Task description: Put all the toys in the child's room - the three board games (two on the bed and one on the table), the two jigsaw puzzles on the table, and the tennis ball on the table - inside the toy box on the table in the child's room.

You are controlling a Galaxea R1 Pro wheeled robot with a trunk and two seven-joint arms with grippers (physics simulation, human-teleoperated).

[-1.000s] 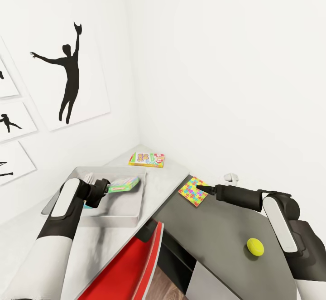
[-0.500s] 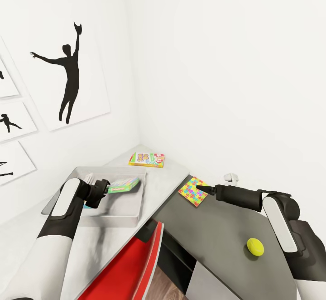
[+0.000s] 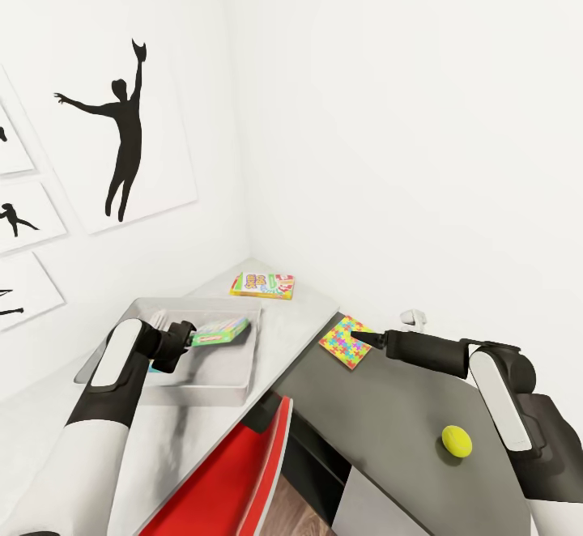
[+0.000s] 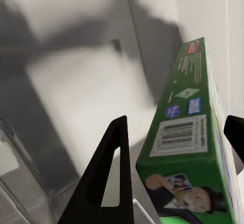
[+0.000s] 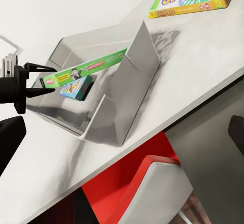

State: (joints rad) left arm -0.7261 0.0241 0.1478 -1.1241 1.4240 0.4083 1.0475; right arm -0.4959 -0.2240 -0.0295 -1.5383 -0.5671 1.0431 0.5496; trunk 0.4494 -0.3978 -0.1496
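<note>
Green board game between jaws—seemingly loose.

The toy box is light grey, and the game box inside it is green with a red label, a white barcode panel and a cartoon top-hatted man on its end, with a blue-and-yellow box beneath it. The Skip-Bo box is white and green with yellow edges and red corners, the jigsaw puzzle is a patchwork of yellow, green, blue, pink and orange pieces, and the tennis ball is plain yellow-green. The desk runs light grey then dark grey, the chair is red, the wall pictures carry black silhouettes on white, and both arms are white with black grippers
</note>
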